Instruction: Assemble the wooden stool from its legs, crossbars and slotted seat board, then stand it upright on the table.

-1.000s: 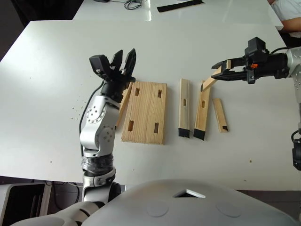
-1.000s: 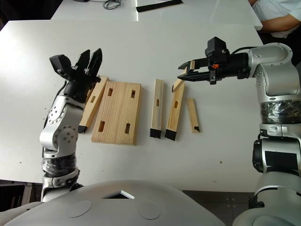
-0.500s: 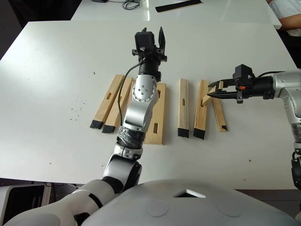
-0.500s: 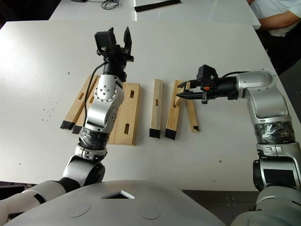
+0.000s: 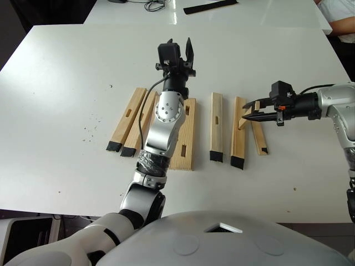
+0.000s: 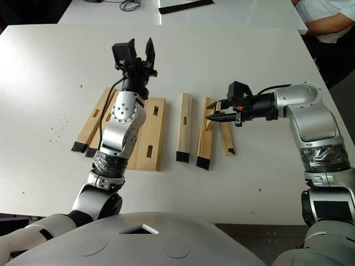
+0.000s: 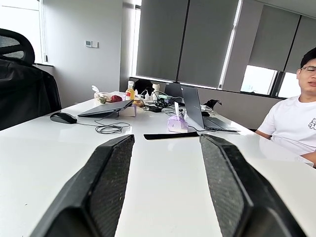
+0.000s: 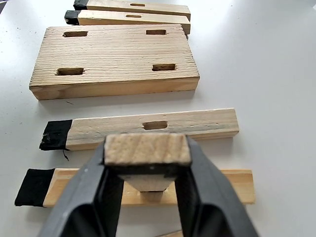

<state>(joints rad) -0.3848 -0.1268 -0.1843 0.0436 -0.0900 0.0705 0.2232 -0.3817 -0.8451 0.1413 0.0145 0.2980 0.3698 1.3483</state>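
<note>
The slotted seat board [image 6: 150,141] lies flat, partly under my left arm. My left gripper [image 5: 181,48] is raised above the board's far end, empty, its fingers [image 7: 106,187] about half open. Two legs [image 5: 123,124] [image 5: 140,123] lie left of the board, and two more [image 5: 216,127] [image 5: 238,136] lie right of it. My right gripper [image 5: 247,111] is shut on a short crossbar [image 8: 147,148], tilted with its lower end at the slot of the rightmost leg [image 8: 148,193]. Another crossbar [image 5: 259,136] lies flat beside that leg.
A black strip [image 5: 212,6] and cables [image 5: 157,4] lie on the far table. Small specks [image 5: 91,127] dot the table left of the legs. Bare white table [image 5: 66,72] stretches to the left, the far side and the front edge.
My left arm swung from left of the board to above it, uncovering the two left legs. My right gripper came down with the crossbar to the rightmost leg's slot, and that leg slid slightly nearer.
</note>
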